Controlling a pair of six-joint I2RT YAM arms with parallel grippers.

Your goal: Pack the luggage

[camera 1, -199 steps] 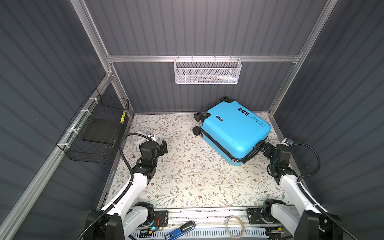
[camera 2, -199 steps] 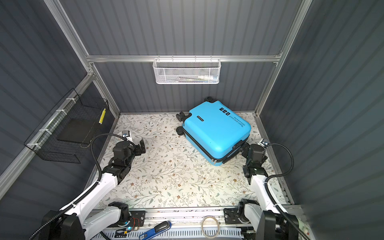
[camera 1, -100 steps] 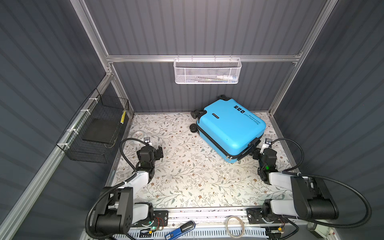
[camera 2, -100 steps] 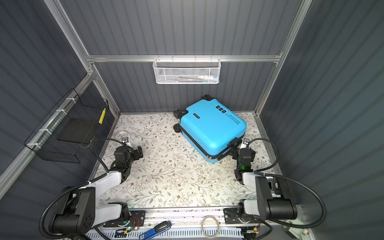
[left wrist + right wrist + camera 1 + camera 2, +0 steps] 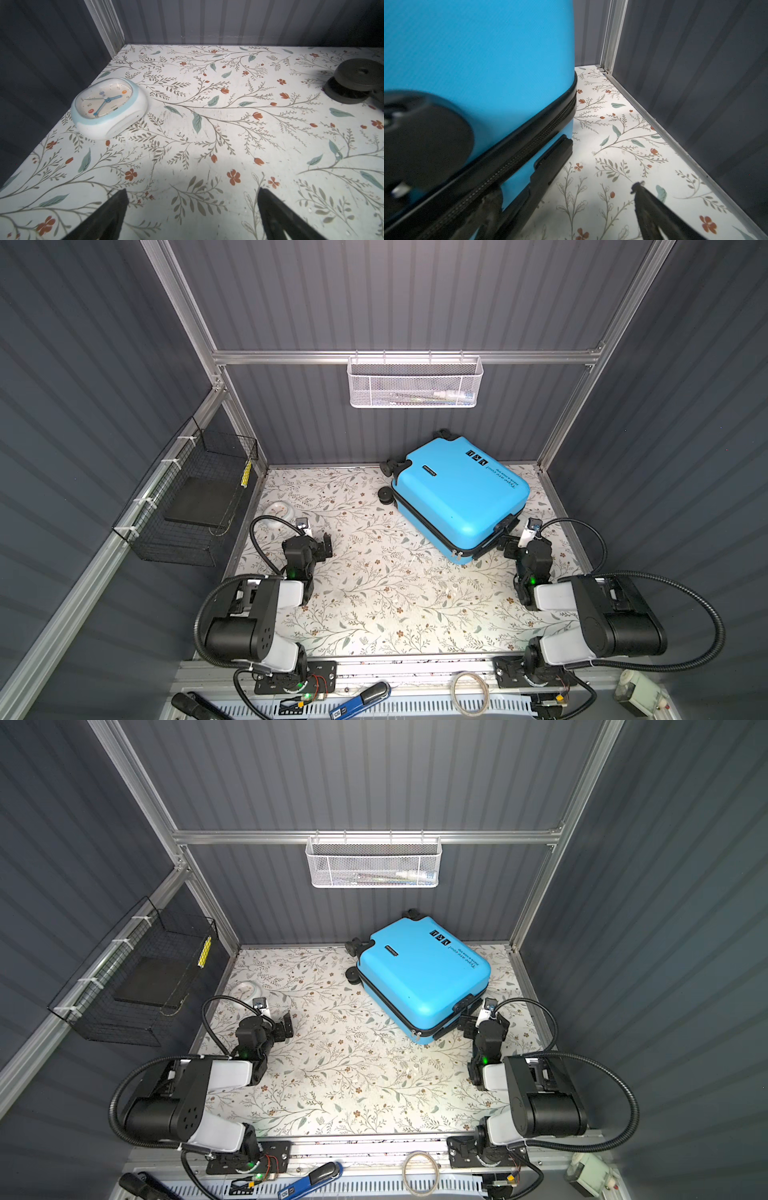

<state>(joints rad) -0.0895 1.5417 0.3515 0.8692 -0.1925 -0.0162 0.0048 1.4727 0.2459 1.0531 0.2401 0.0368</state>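
The luggage (image 5: 457, 497) (image 5: 419, 977) is a bright blue hard-shell suitcase lying flat and zipped shut at the back right of the floral table. Its black wheels point to the back left. My right gripper (image 5: 519, 543) (image 5: 482, 1021) stands open at the case's near right corner. In the right wrist view the gripper (image 5: 564, 193) has one finger close beside the black zipper seam of the luggage (image 5: 477, 62), with the luggage's black handle between the jaws. My left gripper (image 5: 318, 545) (image 5: 282, 1025) (image 5: 191, 193) is open over bare table on the left.
A white clock with a pale blue rim (image 5: 110, 108) (image 5: 280, 512) lies near the left wall. A white mesh basket (image 5: 415, 381) hangs on the back wall and a black wire basket (image 5: 195, 497) on the left wall. A luggage wheel (image 5: 357, 81) shows in the left wrist view.
Both arms have brought their grippers lower over the table. The luggage has shifted slightly left and turned a little. Both grippers have stayed open.
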